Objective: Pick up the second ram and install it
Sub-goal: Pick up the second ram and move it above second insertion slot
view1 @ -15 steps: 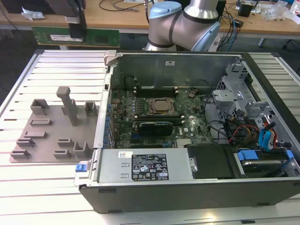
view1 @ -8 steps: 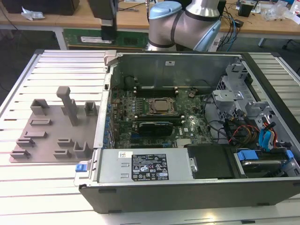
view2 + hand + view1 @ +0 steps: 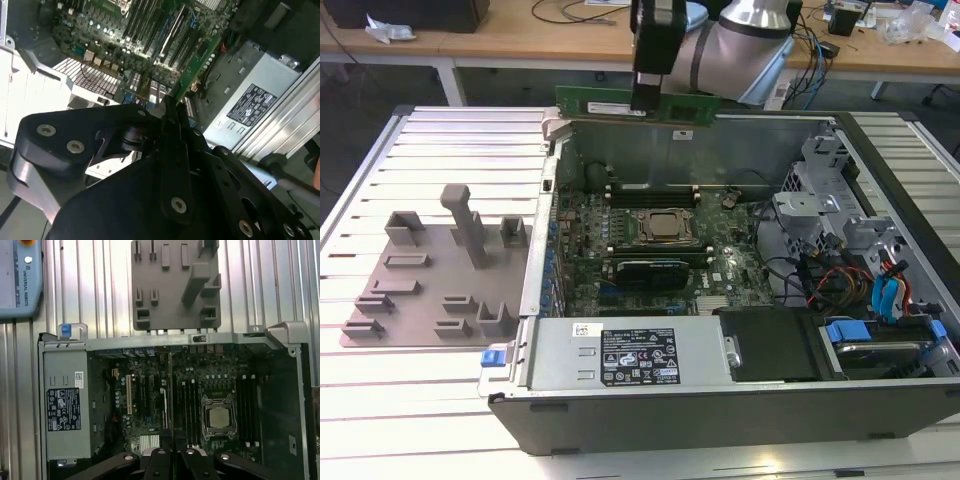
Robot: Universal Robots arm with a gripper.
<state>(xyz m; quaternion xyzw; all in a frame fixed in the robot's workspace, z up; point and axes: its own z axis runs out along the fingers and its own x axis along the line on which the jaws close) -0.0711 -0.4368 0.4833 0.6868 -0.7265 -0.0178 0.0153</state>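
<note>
My gripper (image 3: 648, 98) is pinched narrow on the second ram (image 3: 595, 101), gripping it near the middle of its length, so green board sticks out on both sides of the fingers (image 3: 175, 150). I hold the stick level in the air, on its long edge, high above the middle of the open computer case (image 3: 720, 410) and not touching it. In the second wrist view the stick (image 3: 200, 65) runs away from my fingertips as a narrow green strip. In the first wrist view it is edge-on, and I take the thin dark line (image 3: 171, 390) rising from the gripper (image 3: 172, 440) to be it, though I cannot be sure. Below lies the motherboard (image 3: 720, 270), flat on the case floor, with the processor socket (image 3: 665, 225) near its middle and memory slots on either side of it. The power supply (image 3: 620, 355) fills the case's near edge, and the drive bay (image 3: 860, 240) with its blue cables takes the corner toward the exterior view's right. The case stands on a slatted table (image 3: 430, 390). Beside the case, toward the table's edge at the exterior view's left, the grey holder tray (image 3: 430, 290) lies flat.
</note>
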